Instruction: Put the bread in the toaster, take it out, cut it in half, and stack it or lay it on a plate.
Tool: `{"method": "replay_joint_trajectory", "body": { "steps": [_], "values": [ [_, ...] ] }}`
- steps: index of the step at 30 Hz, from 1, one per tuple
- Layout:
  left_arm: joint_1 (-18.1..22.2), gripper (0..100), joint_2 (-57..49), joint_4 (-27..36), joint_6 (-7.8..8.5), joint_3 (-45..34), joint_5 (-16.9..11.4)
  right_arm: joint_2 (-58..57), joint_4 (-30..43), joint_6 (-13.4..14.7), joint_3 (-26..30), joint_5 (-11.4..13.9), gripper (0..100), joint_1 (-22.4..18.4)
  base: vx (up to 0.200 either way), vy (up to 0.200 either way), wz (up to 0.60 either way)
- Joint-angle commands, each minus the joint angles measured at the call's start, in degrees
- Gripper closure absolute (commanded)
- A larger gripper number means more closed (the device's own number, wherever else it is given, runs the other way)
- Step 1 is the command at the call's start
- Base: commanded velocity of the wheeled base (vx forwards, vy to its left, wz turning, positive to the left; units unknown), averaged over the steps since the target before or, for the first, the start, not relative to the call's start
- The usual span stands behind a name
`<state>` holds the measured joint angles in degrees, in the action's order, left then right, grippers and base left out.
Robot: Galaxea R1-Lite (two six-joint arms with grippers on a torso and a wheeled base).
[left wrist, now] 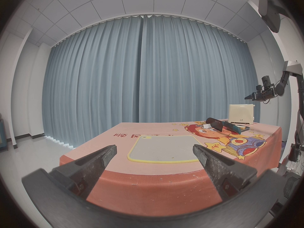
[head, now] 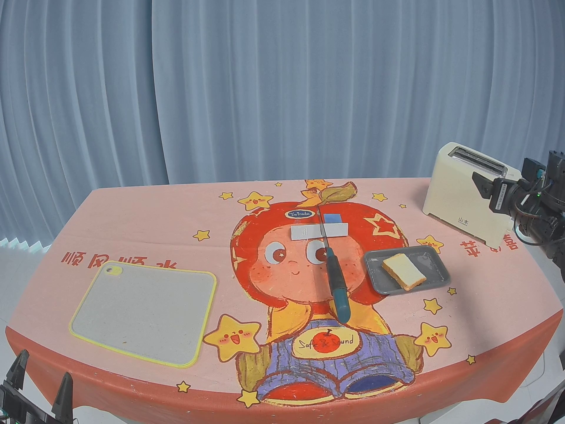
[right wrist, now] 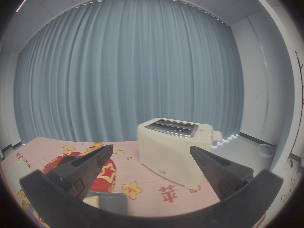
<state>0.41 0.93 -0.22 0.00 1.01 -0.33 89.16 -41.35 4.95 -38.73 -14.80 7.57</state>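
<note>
Bread (head: 404,271): 1 squarish slice with a pale crumb and a tan crust, lying flat and slightly askew in the grey tray, uncut.
Grey tray (head: 432,266): shallow, rectangular, with rounded corners and a smooth matt surface; it sits on the table's right half, near the toaster and in front of it.
Toaster (head: 465,194): cream box with softly rounded edges and smooth sides; its metal top has 2 long slots, and it stands at the far right corner of the table.
Right gripper (right wrist: 151,149): 2 dark, wedge-shaped fingers with a rough finish, spread wide and holding nothing; it hangs in the air beside the toaster, above the table's right part.
Knife (head: 336,278): slim dark blade and rounded teal handle, in the middle of the table, the blade propped across a white block (head: 319,231) and the handle towards the robot.
Cutting board (head: 144,310): flat speckled grey sheet with a yellow rim and rounded corners, on the table's left half, well apart from the bread.
Left gripper (left wrist: 154,149): the same dark wedge fingers, parted wide with nothing between them, low by the table's near left corner.
Tablecloth (head: 176,231): pink fabric printed with a cartoon figure and yellow stars.
Curtain (head: 282,72): blue-grey, hanging in soft vertical folds behind the table.
</note>
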Motion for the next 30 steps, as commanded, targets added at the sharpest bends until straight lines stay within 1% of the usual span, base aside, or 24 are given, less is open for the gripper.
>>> {"method": "replay_joint_trajectory", "body": {
  "steps": [1, 2, 3, 4, 7, 8, 9, 13, 14, 16, 17, 20, 30],
  "values": [
    [0.0, 0, -0.9, 0.0, 0.00, -1.0, 0.0, -1.6, 0.0, -0.1, 1.6, 1.4, 0, -4.0, 0.000, 0.000, 0.00],
    [0.0, 0, -0.9, 0.0, 0.00, -1.0, 0.0, -2.0, 0.0, -0.2, 1.8, 2.3, 0, -4.3, 0.000, 0.000, 0.00],
    [0.0, 0, -0.9, 0.0, 0.00, -1.0, 0.0, -2.0, 0.0, -0.2, 1.8, 2.3, 0, -4.3, 0.000, 0.000, 0.00],
    [0.0, 0, -0.9, 0.0, 0.00, -1.0, 0.0, -2.8, -0.1, -0.4, 2.8, 3.9, 0, -4.9, 0.000, 0.000, 0.00],
    [0.0, 0, -0.9, 0.0, 0.00, -1.0, 0.0, -4.8, -0.1, -0.8, 6.3, 4.3, 0, -5.4, 0.000, 0.000, 0.00],
    [0.0, 0, -0.9, 0.0, 0.00, -1.0, 0.0, -5.1, -0.1, -0.9, 6.6, 4.3, 0, -5.4, 0.000, 0.000, 0.00],
    [0.0, 0, -0.9, 0.0, 0.00, -1.0, 0.0, -7.3, -0.1, -1.6, 7.8, 4.5, 0, -5.4, 0.000, 0.000, 0.00],
    [0.0, 0, -0.9, 0.0, 0.00, -1.0, 0.0, -9.3, -0.1, -2.0, 8.1, 5.4, 0, -5.4, 0.000, 0.000, 0.00],
    [0.0, 0, -0.9, 0.0, 0.00, -1.0, 0.0, -9.8, 0.0, -2.0, 8.1, 6.3, 0, -5.6, 0.000, 0.000, 0.00],
    [0.0, 0, -0.9, 0.0, 0.00, -1.0, 0.0, -9.8, 0.0, -2.1, 8.1, 6.3, 0, -5.7, 0.000, 0.000, 0.00],
    [0.0, 0, -0.9, 0.0, 0.00, -1.0, 0.0, -9.7, 0.0, -2.6, 8.1, 6.5, 0, -6.6, 0.000, 0.000, 0.00],
    [0.0, 0, -0.9, 0.0, 0.00, -1.0, 0.0, -9.7, -0.1, -3.3, 8.1, 6.6, 0, -6.8, 0.000, 0.000, 0.00],
    [0.0, 0, -0.9, 0.0, 0.00, -1.0, 0.0, -12.1, -0.1, -3.9, 8.2, 6.6, 0, -8.4, 0.000, 0.000, 0.00]
  ]
}}
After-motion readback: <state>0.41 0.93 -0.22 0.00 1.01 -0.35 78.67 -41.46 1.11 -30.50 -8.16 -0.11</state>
